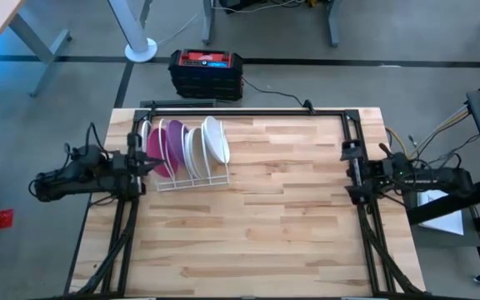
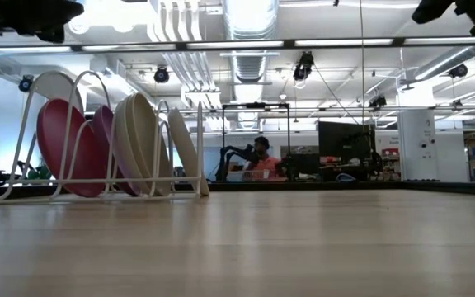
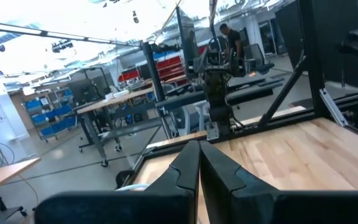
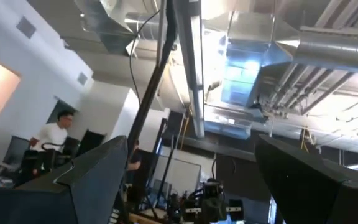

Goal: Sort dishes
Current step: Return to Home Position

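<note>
1 wooden table (image 1: pixel 290 217) fills the high view, boards bare except at the far-left corner.

1 white wire dish rack (image 1: pixel 190 183) stands there, near the left arm's side.

Dishes (image 1: pixel 217 137): about 5 by my count, all on edge in the rack's slots. Overlapping rims make the exact number unsure.
- Order, from the left arm's side inward: a white plate, a magenta one (image 1: pixel 157 150), a purple one (image 1: pixel 176 140), then cream and white pieces (image 2: pixel 134 144).
- The last white plate (image 2: pixel 184 148) leans more than the rest, against the end wire.
- All look round, smooth and glossy, close in size and packed near to touching. No chips or cracks are visible.

Progress, as a judgement: sorting looks done. No dish lies loose on the table in any view, and neither arm carries anything. What seems left is only for both arms to settle at rest.

Left gripper (image 1: pixel 150 164): raised at the table's left edge, just beside the rack's left end, not touching any plate that I can see. Its fingers (image 3: pixel 185 168) are pressed together on nothing in the left wrist view.

Right gripper (image 1: pixel 352 172): at the table's right edge, well apart from the rack. The right wrist view looks up at the ceiling between widely spread jaws, empty.
</note>
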Robot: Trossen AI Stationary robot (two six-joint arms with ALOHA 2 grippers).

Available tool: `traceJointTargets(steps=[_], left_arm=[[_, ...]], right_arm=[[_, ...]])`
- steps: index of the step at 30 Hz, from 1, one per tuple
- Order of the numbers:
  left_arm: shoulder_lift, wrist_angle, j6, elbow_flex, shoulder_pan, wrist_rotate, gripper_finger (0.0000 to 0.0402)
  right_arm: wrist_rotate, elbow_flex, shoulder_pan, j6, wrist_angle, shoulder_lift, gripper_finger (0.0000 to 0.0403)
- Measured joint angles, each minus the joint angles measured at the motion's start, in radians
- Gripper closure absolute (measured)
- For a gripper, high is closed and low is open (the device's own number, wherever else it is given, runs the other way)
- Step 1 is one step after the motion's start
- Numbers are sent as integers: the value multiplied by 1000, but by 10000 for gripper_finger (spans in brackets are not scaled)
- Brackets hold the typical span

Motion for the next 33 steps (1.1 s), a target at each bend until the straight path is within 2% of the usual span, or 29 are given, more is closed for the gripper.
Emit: traceJointTargets(steps=[10, 19, 33], left_arm=[[0, -7, 0, 7, 0, 0, 401], [0, -9, 0, 2, 0, 0, 401], [1, -14, 0, -14, 0, -3, 401]], right_arm=[[-52, 0, 0, 49, -45, -136, 59], [-52, 1, 0, 46, -210, -235, 59], [-41, 1, 0, -40, -518, -257, 59]])
